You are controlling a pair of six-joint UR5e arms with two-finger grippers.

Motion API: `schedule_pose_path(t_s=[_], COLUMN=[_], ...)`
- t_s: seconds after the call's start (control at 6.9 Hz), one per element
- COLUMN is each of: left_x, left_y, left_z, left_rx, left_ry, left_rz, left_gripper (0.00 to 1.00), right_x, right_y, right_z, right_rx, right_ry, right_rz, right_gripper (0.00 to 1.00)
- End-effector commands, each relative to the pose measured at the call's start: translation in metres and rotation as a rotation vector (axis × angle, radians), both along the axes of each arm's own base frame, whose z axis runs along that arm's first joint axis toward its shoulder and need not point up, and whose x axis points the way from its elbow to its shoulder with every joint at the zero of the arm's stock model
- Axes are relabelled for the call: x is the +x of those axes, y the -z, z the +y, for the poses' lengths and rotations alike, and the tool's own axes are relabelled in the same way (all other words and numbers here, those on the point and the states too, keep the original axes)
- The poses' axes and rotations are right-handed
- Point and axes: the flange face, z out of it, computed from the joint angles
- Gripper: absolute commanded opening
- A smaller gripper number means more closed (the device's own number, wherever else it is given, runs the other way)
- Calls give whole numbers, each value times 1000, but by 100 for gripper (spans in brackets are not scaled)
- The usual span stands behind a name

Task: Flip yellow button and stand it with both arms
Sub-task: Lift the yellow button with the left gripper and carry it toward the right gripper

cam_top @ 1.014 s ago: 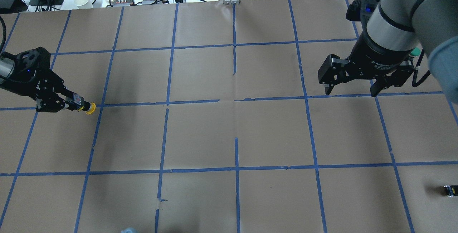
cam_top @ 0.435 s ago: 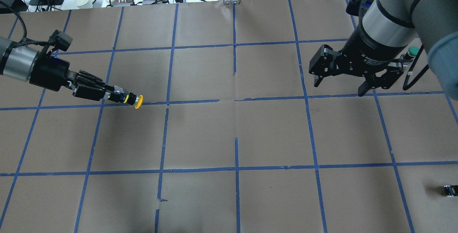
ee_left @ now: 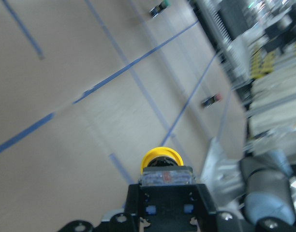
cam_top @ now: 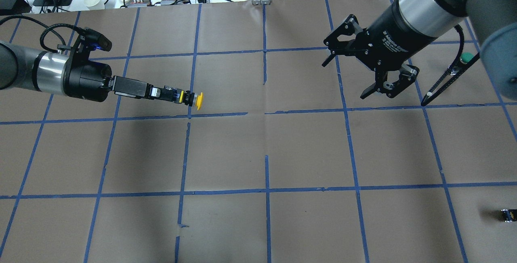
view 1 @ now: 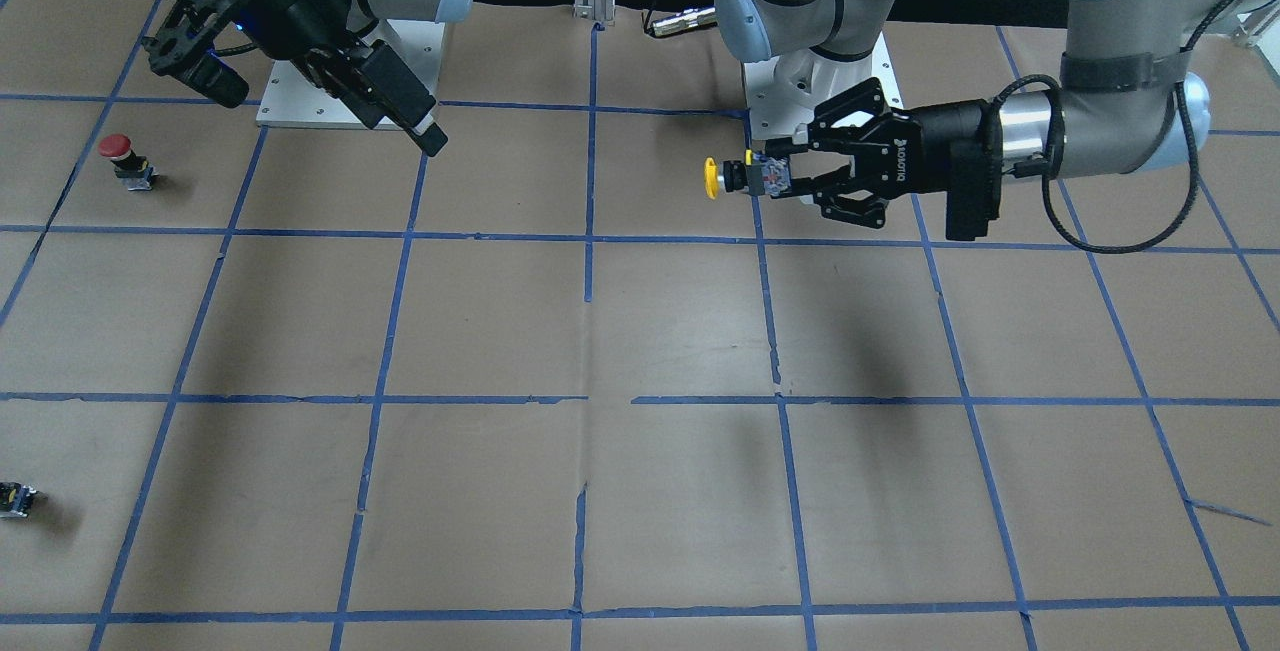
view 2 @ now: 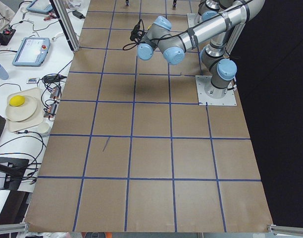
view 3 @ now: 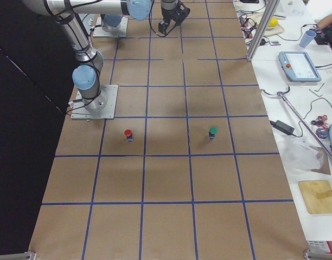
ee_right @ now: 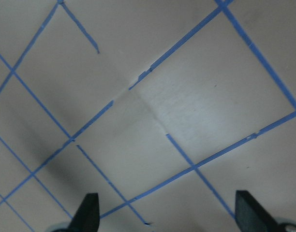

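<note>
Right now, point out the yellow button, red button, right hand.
yellow button (cam_top: 199, 101), overhead view, yellow cap.
red button (view 1: 117, 144), front-facing view, red cap.
right hand (cam_top: 343, 80), overhead view, midway between fingertips.

Button (cam_top: 186, 97) in left claw (cam_top: 173, 94), above table (cam_top: 258, 154); right claw (cam_top: 343, 81) well apart, opposite.

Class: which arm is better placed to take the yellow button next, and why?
Probably right: the right gripper is open and empty, while the left gripper holds the yellow button aloft, cap pointing that way.
</note>
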Motion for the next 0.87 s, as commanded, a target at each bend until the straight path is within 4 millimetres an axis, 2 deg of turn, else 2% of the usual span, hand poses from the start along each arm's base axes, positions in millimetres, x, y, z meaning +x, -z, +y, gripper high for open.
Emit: schedule_pose_path(t_s=[0.0, 0.29, 0.43, 0.72], left_x=[-64, -117, -134, -143], left_y=[-16, -26, -29, -30], left_z=[11, 12, 14, 13], left_rx=[68, 72, 66, 58], left_ry=[-74, -161, -176, -219], left_rz=[141, 249, 277, 311], left_gripper=[3, 3, 3, 3], right_x=[-8, 4, 10, 13], right_y=[-8, -6, -6, -9], right_z=[-10, -9, -4, -3], right_rx=[39, 157, 212, 238], right_ry=[151, 268, 314, 336], right_rz=[-190, -364, -440, -479], right_gripper=[100, 100, 100, 100])
